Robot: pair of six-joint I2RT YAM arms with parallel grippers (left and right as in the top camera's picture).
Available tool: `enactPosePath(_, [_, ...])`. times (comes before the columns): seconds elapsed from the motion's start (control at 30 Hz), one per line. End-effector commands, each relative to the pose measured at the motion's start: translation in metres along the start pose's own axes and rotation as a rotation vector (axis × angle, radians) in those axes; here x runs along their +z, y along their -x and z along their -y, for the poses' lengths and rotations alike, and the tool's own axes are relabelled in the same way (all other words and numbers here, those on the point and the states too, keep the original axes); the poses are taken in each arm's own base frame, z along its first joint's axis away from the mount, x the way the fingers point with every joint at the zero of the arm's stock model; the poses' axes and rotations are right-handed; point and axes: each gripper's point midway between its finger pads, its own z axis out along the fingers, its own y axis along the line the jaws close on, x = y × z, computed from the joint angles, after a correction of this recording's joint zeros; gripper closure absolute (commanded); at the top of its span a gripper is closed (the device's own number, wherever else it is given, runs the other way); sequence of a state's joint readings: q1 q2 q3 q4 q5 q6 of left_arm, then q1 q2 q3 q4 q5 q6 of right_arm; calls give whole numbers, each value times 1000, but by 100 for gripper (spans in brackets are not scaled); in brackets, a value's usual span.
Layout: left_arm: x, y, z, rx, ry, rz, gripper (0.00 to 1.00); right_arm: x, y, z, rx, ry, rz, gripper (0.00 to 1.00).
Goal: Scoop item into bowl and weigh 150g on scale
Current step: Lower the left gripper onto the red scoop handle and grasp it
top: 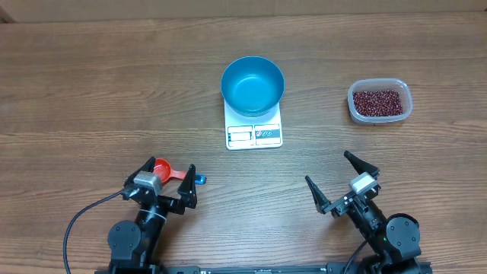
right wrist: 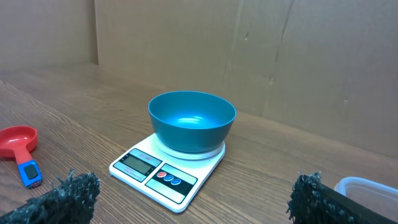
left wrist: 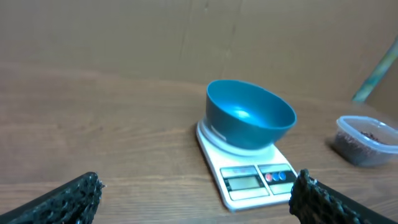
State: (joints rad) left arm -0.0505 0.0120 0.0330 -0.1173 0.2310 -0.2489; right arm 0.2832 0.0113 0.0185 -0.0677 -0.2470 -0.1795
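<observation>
Both arms crouch low at the near edge, my left gripper point(top: 168, 169) and right gripper point(top: 327, 167) spread wide, gripping nothing, facing the upright bowl point(top: 253, 85) on the scale point(top: 254, 135), whose long axis runs near-to-far, display nearest me, with the beans point(top: 378, 101) far right.

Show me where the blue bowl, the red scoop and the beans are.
blue bowl point(top: 253, 85): overhead view, inside bottom.
red scoop point(top: 163, 167): overhead view, round cup.
beans point(top: 378, 101): overhead view, middle of heap.
</observation>
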Motion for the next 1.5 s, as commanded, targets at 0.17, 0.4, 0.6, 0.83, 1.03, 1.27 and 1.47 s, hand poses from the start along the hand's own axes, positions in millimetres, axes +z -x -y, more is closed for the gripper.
enactPosePath(0.17, [-33, 70, 5, -73, 112, 23, 0, 0, -2, 1, 6, -7, 4, 0])
enactPosePath(0.4, [-51, 131, 7, -82, 235, -38, 0, 0, -2, 1, 6, -7, 4, 0])
enactPosePath(0.6, [-34, 125, 1, -113, 295, -256, 0, 0, -2, 1, 6, -7, 4, 0])
enactPosePath(0.83, [-2, 93, 1, -155, 258, -433, 0, 0, -2, 1, 6, -7, 4, 0])
enactPosePath(1.03, [18, 67, -10, -174, 290, -548, 0, 0, -2, 1, 6, -7, 4, 0])
enactPosePath(1.27, [32, 37, -17, -204, 300, -672, 0, 0, -2, 1, 6, -7, 4, 0])
enactPosePath(1.47, [29, 5, -36, -470, 515, -753, 0, 0, -2, 1, 6, -7, 4, 0])
